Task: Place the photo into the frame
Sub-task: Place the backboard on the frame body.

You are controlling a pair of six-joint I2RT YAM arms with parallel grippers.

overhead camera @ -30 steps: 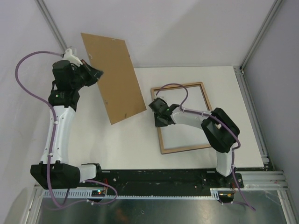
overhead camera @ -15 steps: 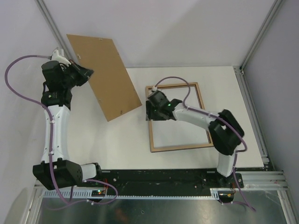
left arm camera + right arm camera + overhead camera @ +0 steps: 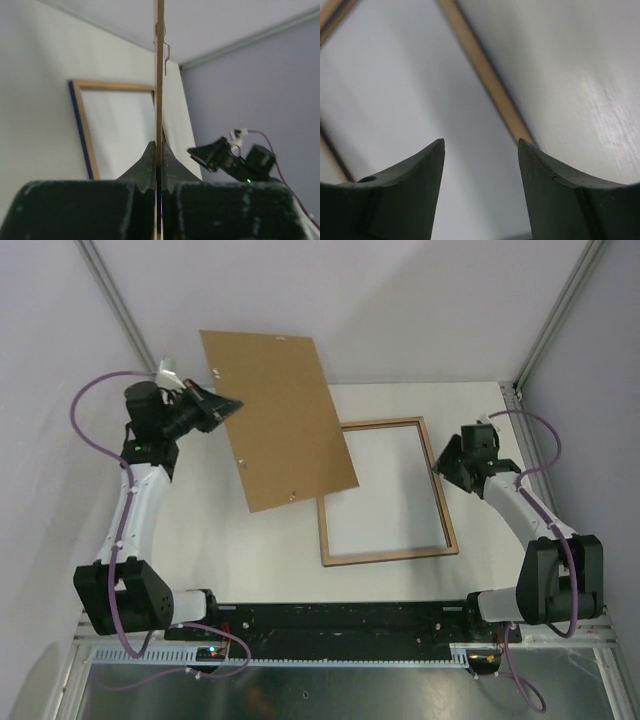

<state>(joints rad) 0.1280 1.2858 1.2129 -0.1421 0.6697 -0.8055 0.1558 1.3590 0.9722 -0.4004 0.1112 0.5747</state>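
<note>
The frame (image 3: 386, 556) lies flat on the white table (image 3: 270, 540), light wood back up, with a navy edge showing on its rail (image 3: 80, 125) in the left wrist view. My left gripper (image 3: 235, 403) is shut on the left edge of a plain brown backing board (image 3: 285, 410), held tilted above the table. The board's lower right corner overlaps the frame's top left corner. The board (image 3: 159, 75) runs edge-on between the left gripper (image 3: 158, 145). My right gripper (image 3: 441, 464) hangs open by the frame's right rail (image 3: 485, 75), nothing between its fingers (image 3: 420, 175). The photo is out of view.
Grey walls and aluminium posts (image 3: 118, 300) close in the table on the left, back and right. A black mounting rail (image 3: 340, 618) runs along the near edge. The right arm (image 3: 235, 160) shows beyond the board in the left wrist view.
My right gripper opened, left the frame's left rail and pulled back to its right side. The frame slid a little left. My left arm swung the board rightward over the frame's corner.
</note>
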